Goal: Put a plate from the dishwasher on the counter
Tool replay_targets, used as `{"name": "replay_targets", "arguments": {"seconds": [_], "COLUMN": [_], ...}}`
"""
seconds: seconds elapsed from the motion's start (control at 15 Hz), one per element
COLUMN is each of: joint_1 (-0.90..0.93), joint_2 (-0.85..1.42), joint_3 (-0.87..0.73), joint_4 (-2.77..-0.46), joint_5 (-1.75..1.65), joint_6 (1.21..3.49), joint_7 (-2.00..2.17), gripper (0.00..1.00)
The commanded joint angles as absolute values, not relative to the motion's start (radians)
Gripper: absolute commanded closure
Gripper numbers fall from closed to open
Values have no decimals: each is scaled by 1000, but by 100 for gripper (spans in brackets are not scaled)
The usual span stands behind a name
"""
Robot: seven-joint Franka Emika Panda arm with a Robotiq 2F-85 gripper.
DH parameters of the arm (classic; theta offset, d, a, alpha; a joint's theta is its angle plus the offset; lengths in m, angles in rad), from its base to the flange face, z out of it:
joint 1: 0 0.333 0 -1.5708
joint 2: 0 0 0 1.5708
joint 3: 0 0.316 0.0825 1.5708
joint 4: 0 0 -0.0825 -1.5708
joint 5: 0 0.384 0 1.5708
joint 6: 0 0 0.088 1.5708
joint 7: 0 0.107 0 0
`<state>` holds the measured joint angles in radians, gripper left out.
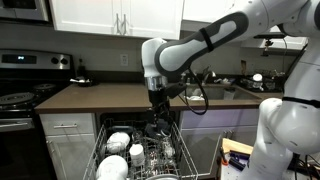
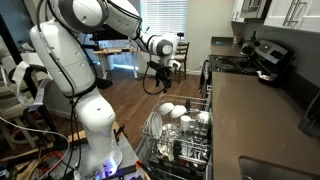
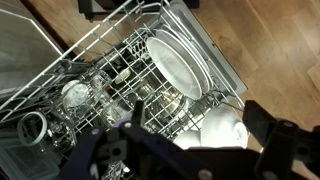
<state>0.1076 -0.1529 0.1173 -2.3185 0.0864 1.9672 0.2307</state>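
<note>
wrist view: open from above over the rack (image 3: pixel 120 60); plate (image 3: pixel 178 65) mid-frame hemmed by tines, bowls (image 3: pixel 222 125) lower right, glasses (image 3: pixel 75 95) left.

Below the black tool (image 3: pixel 185 160) lies a white plate (image 3: pixel 178 62) in a pale grey wire rack (image 3: pixel 60 70), with white bowls (image 3: pixel 222 125) just beside it, warm brown wood-grain floor (image 3: pixel 270 40) beyond the tool, and the dark brown bench (image 1: pixel 110 95) behind it over whitish cabinet fronts (image 1: pixel 65 125).
</note>
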Motion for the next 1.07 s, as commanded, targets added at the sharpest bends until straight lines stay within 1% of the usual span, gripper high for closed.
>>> {"name": "replay_targets", "arguments": {"seconds": [0.0,0.27,0.4,0.67,0.8,0.87,1.0], "joint_1": [118,154,185,232,228,234,237], "joint_2": [1,115,140,146,133,141,141], "joint_3": [138,158,163,175,179,175,176], "joint_4": [-2175,-2075,-2056,-2075,-2097,-2083,-2084], "joint_5": [-14,-208,-313,-410,-346,-367,-362], "joint_6": [1871,1767,1749,1834,1900,1854,1879], "joint_7": [168,246,278,304,260,280,280], "gripper": [0,0,0,0,0,0,0]}}
